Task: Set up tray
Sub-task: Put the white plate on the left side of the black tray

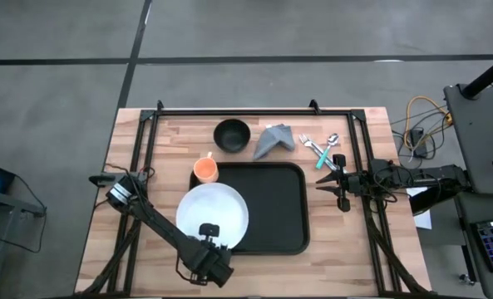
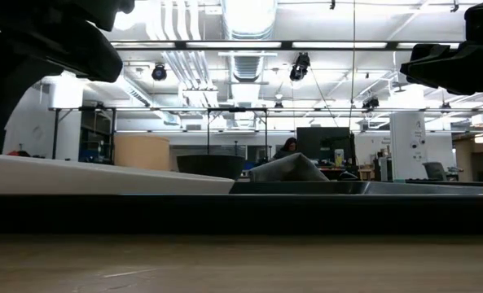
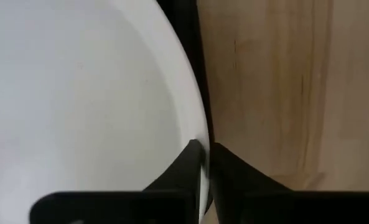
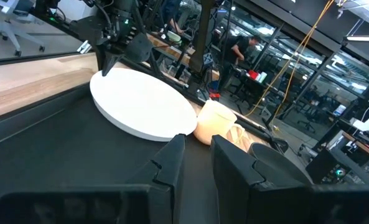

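High cam looks straight down; low cam sits at table level, facing the room. Left wrist cam is tight on the white plate (image 3: pixel 78 99); right wrist cam shares it, further off.

- A grey floor (image 1: pixel 254 33) is spreading around the wooden table (image 1: pixel 371 241), with dark seam lines crossing it
- White ducts (image 2: pixel 245 24) and pipes are running along an open ceiling, with strip lights glowing between them
- Black spotlights (image 2: pixel 300 67) are hanging from the ceiling
- A person (image 2: pixel 287 148) is sitting far back among dark monitors (image 2: pixel 322 142)
- A pale round drum (image 2: pixel 142 151) is standing behind a dark metal frame
- An orange cable (image 1: pixel 421 112) is looping beside a grey side bench (image 1: pixel 475 133)
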### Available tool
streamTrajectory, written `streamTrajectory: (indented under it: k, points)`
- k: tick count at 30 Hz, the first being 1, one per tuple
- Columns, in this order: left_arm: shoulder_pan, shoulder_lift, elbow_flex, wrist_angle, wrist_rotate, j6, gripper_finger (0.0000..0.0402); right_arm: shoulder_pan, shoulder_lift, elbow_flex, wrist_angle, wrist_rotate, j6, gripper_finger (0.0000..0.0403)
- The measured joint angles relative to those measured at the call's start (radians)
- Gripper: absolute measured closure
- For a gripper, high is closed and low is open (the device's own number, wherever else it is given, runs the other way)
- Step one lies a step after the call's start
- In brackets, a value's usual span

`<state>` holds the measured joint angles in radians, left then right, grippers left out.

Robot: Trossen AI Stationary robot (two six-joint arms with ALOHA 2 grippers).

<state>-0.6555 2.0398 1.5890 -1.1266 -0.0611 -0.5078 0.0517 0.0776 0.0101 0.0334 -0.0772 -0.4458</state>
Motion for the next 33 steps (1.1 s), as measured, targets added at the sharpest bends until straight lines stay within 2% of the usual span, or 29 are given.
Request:
streamTrajectory:
  k: [11, 18, 24, 33]
  points:
    - [0.020, 0.000, 0.000, 0.043, -0.004, 0.001, 0.0399, 0.000, 0.000, 0.000, 0.000, 0.000, 0.000, 0.0335]
    - [0.030, 0.000, 0.001, 0.061, -0.050, 0.012, 0.0400, 0.000, 0.000, 0.000, 0.000, 0.000, 0.000, 0.0335]
    - [0.040, 0.000, 0.001, 0.126, -0.051, 0.054, 0.0401, 0.000, 0.000, 0.000, 0.000, 0.000, 0.000, 0.0335]
    - [0.041, 0.000, 0.001, 0.093, -0.050, 0.050, 0.0401, 0.000, 0.000, 0.000, 0.000, 0.000, 0.000, 0.0335]
